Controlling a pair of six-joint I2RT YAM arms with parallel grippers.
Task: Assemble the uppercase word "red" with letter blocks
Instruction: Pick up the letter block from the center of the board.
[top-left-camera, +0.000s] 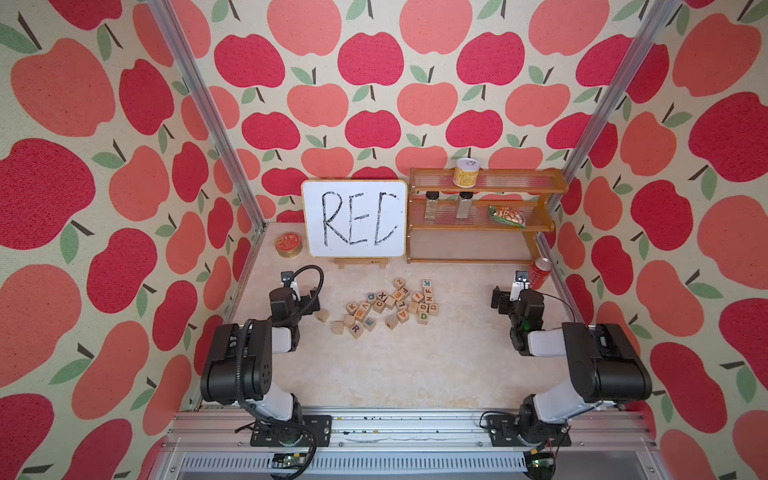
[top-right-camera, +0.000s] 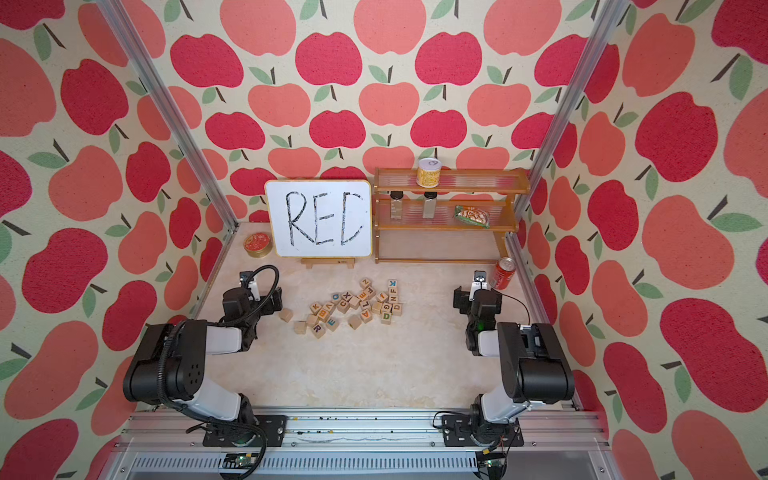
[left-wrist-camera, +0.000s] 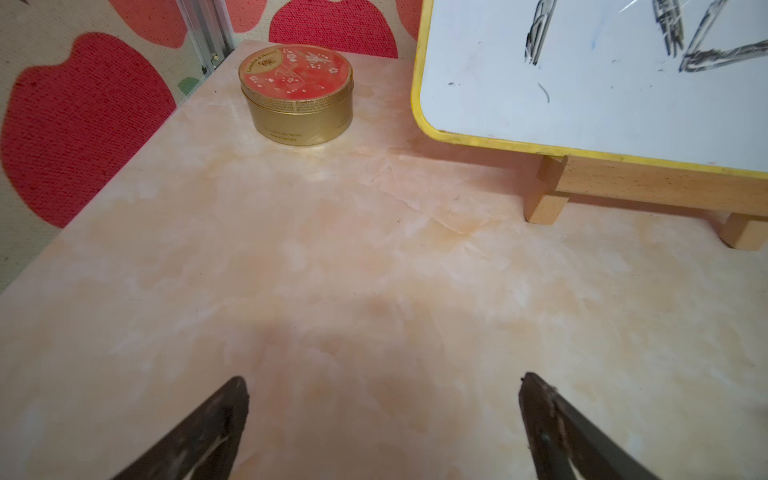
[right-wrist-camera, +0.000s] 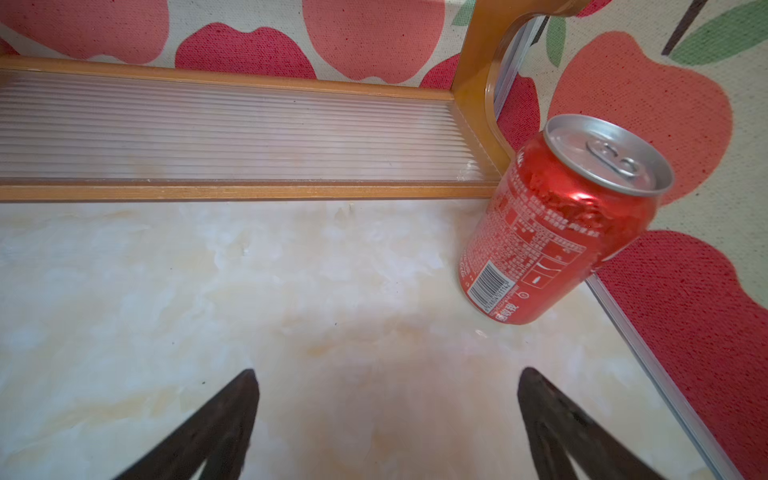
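Note:
The letter blocks lie in a loose pile mid-table in both top views. The purple R block (top-left-camera: 355, 329) (top-right-camera: 318, 329) sits at the pile's near left, with the blue E block (top-left-camera: 369, 323) (top-right-camera: 331, 322) just beside it. The green D block (top-left-camera: 423, 316) (top-right-camera: 386, 316) rests at the pile's near right. My left gripper (top-left-camera: 291, 284) (left-wrist-camera: 382, 380) hovers left of the pile, open and empty over bare table. My right gripper (top-left-camera: 519, 284) (right-wrist-camera: 386, 374) hangs far right of the pile, open and empty. Neither wrist view shows any block.
A whiteboard (top-left-camera: 354, 218) on a wooden stand is at the back, with a round red-and-gold tin (top-left-camera: 288, 244) (left-wrist-camera: 296, 93) left of it. A wooden shelf (top-left-camera: 482, 216) stands back right, a red can (top-left-camera: 540, 272) (right-wrist-camera: 561, 220) by its corner. An orange-brown D block (top-left-camera: 433, 307) lies in the pile.

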